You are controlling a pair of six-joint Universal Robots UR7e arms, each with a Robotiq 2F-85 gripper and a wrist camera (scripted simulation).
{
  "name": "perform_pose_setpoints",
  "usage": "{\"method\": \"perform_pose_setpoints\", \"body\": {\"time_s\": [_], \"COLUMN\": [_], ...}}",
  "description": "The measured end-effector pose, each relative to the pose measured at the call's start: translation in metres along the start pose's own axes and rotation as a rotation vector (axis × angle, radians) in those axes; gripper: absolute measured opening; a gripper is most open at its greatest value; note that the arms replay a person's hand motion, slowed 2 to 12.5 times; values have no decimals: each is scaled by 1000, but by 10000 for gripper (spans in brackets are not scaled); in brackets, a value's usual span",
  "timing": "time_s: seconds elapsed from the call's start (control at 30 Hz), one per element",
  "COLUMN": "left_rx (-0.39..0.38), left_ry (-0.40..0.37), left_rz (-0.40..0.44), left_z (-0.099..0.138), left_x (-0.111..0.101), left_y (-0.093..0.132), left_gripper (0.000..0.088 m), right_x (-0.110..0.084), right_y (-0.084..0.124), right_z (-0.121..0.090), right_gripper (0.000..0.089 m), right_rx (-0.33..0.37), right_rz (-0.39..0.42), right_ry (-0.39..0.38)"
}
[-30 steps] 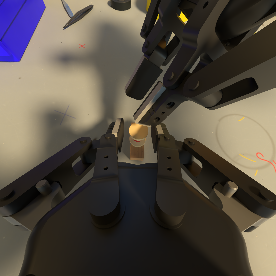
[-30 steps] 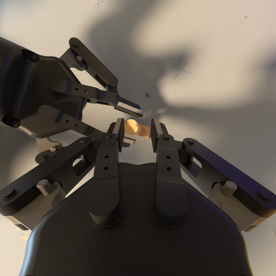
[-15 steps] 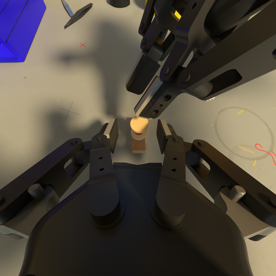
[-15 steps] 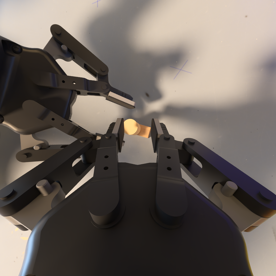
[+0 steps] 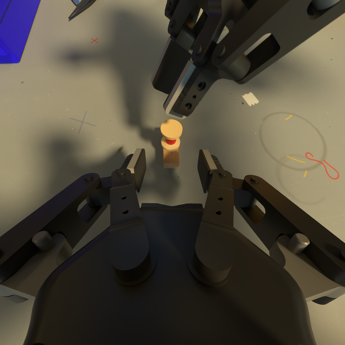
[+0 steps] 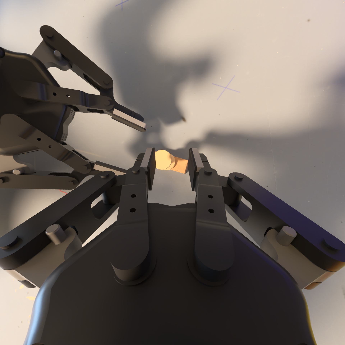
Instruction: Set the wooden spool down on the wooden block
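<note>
The wooden spool [image 5: 171, 128], pale with a red core, stands upright on the small wooden block [image 5: 171, 158], which stands on the table. My left gripper [image 5: 171, 152] is open and empty, with its fingers on either side of the block and apart from it. My right gripper [image 5: 174, 93] hovers just above the spool's top, open and not gripping it. In the right wrist view the spool [image 6: 162, 159] and the block [image 6: 180, 165] show just below, between the right gripper's [image 6: 171, 158] fingers. The left gripper [image 6: 128, 147] reaches in from the left there.
A blue tray [image 5: 11, 28] lies at the far left. A dark tweezer-like tool [image 5: 82, 9] lies at the top. A scrap of pale tape [image 5: 250, 99] and drawn circles with a red squiggle [image 5: 323, 166] mark the table on the right.
My left gripper opened from around the block and drew back. My right gripper stayed just above the spool's top. The spool and block have stayed in place.
</note>
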State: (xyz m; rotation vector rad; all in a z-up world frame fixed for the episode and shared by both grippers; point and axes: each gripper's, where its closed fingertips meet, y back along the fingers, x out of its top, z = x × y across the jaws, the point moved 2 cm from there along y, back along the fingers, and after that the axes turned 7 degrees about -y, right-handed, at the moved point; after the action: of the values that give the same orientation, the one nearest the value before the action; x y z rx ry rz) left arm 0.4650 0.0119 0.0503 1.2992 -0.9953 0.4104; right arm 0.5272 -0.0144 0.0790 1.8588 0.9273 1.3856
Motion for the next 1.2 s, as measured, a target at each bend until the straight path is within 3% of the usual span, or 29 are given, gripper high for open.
{"method": "perform_pose_setpoints", "body": {"time_s": [0.23, 0.43, 1.2], "left_rx": [-32, -46, -25], "left_ry": [10, 4, -47], "left_rz": [1, -10, -52], "left_z": [2, 3, -2], "left_x": [-8, -14, -26], "left_y": [9, 16, 21], "left_gripper": [494, 429, 367], "right_x": [0, 0, 0], "right_y": [0, -1, -6], "right_z": [1, 2, 6], "right_gripper": [317, 311, 302], "right_rx": [6, 5, 16], "right_rz": [-2, -7, -9], "right_ry": [-5, -4, 7]}}
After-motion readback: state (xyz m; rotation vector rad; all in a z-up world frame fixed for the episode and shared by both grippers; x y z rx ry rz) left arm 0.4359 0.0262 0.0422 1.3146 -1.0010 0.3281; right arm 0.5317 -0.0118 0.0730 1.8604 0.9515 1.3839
